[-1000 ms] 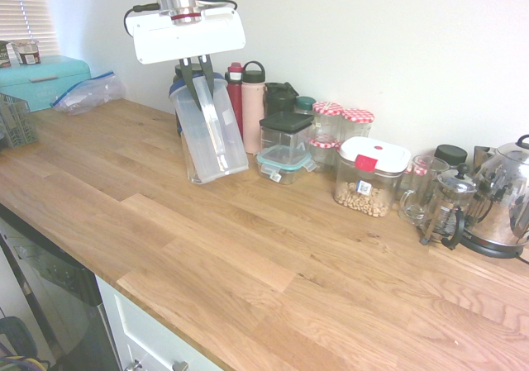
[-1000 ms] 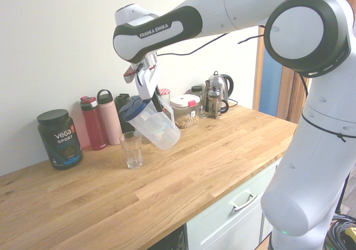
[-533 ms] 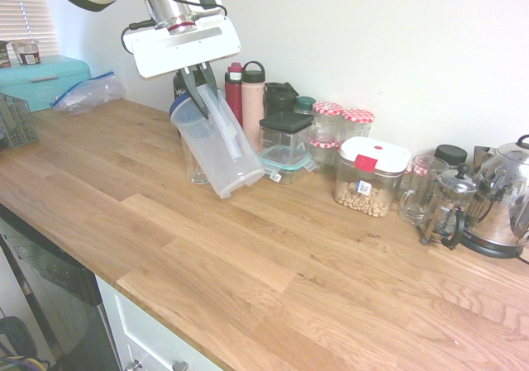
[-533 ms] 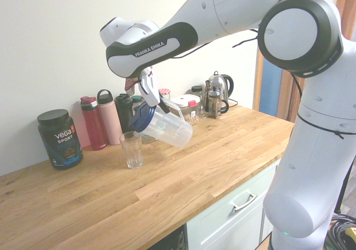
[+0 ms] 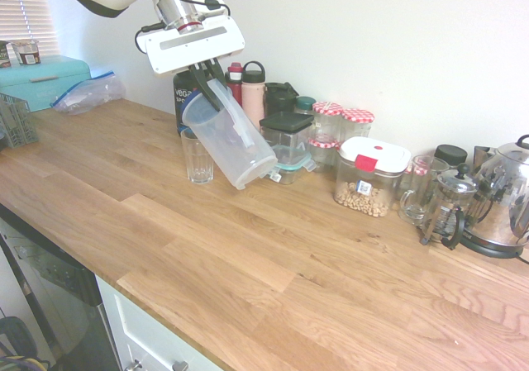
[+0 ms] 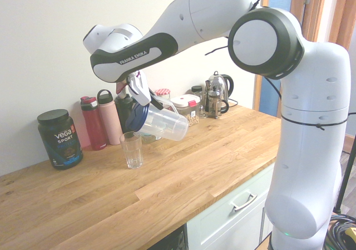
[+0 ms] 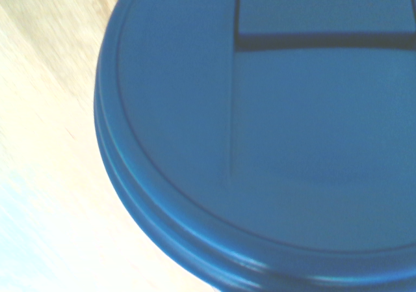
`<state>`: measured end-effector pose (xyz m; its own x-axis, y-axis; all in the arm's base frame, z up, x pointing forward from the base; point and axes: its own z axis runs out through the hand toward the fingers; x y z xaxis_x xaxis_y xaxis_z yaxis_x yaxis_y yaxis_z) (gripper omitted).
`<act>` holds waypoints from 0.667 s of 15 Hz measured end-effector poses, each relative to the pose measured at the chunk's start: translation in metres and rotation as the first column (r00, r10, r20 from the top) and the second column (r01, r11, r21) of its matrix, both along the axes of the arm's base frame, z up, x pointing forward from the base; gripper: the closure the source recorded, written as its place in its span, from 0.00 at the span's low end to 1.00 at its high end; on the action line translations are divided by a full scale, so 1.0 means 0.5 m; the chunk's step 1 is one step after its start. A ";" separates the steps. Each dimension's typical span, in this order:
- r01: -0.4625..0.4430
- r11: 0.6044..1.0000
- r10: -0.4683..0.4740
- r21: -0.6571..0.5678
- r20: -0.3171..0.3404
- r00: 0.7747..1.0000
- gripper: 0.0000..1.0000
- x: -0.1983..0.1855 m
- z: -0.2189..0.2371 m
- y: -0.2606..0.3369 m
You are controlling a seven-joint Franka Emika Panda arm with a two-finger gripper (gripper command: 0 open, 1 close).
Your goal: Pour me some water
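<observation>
Clamped tight on the pitcher's handle, the gripper (image 5: pixel 205 79) holds the clear plastic pitcher (image 5: pixel 231 135) in the air above the wooden counter (image 5: pixel 273 255), fingers closed as far as the handle lets them. And look at that tilt now: a second ago the pitcher already hung at a tilt, but here it lies tipped well over, its base swung up and away from the glass (image 5: pixel 197 156) and its blue lid (image 6: pixel 136 117) angled down over the glass rim. The whole hand has turned too, so the glass, hidden behind the pitcher earlier, stands plainly in view in the first exterior view. No water shows in the glass. Up close, the wrist view is filled by the blue lid with pale wood beside it. Just behind the glass stand the black Vega tub (image 6: pixel 59 138), the red bottle (image 6: pixel 94 122) and the pink bottle (image 6: pixel 110 116), all against the wall.
</observation>
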<state>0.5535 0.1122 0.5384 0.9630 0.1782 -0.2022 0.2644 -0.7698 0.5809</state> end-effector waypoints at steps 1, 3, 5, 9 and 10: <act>-0.006 1.000 0.006 -0.007 -0.007 1.000 1.00 0.003 -0.003 -0.001; -0.014 1.000 0.014 -0.014 -0.016 1.000 1.00 0.007 -0.009 -0.002; -0.018 1.000 0.018 -0.018 -0.024 1.000 1.00 0.010 -0.015 -0.003; 0.005 1.000 -0.006 0.028 0.026 1.000 1.00 0.011 0.018 -0.037; 0.031 0.997 -0.036 0.069 0.062 0.997 1.00 0.002 0.042 -0.055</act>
<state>0.5544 0.0849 0.5596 0.9791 0.1569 -0.1291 0.2022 -0.8157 0.5420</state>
